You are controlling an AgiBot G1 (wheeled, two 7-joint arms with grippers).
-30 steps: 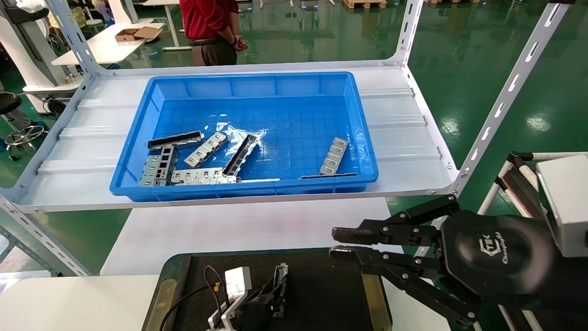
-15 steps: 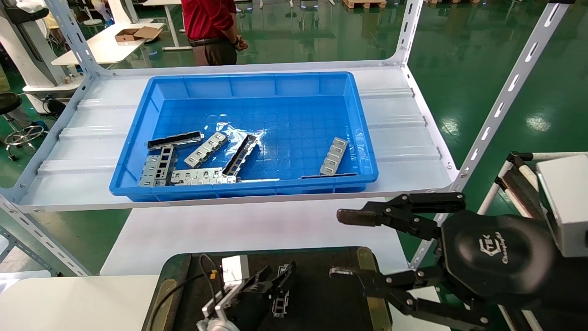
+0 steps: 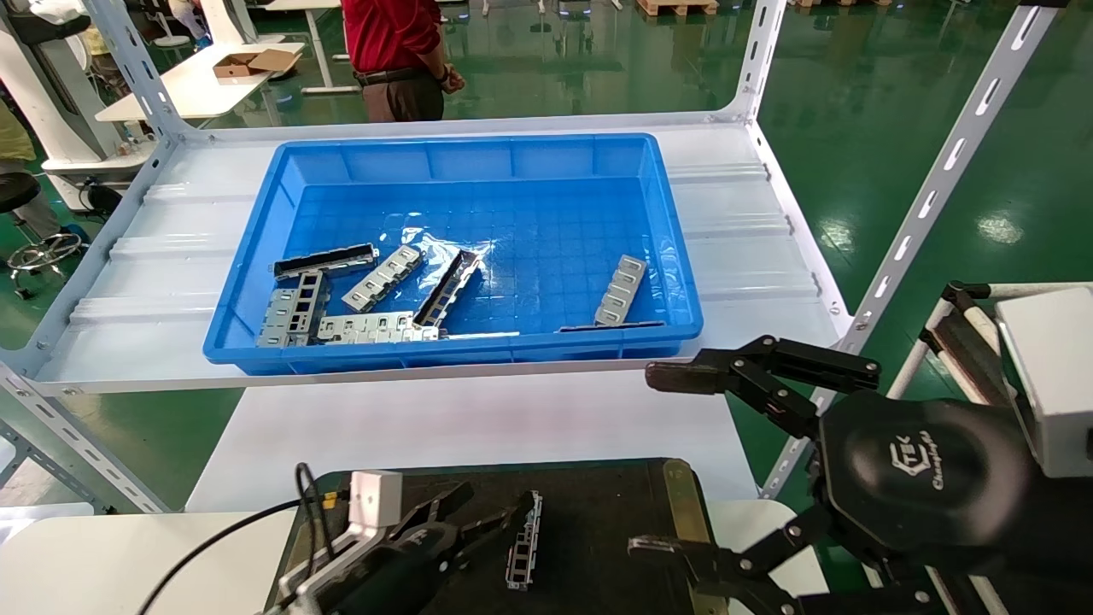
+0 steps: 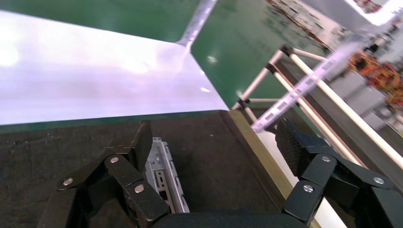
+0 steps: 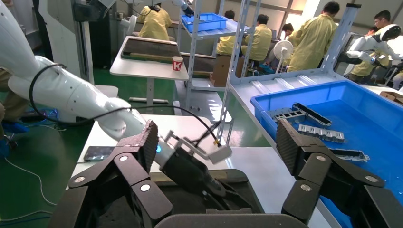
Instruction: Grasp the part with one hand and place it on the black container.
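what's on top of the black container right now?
One part lies on the black container, by the open left gripper, one finger at its edge. The open right gripper hangs over the right rim. The near end is covered by the arms.

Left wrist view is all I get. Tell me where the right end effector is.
Observer: The right end effector hangs open by the right edge of the black tray, apart from the part lying there.
Operator: Report what's beyond the tray.
Observer: A blue bin on a white shelf, holding several more metal parts.
Operator: Check for people nearby.
Observer: One person in a red shirt stands behind that shelf.
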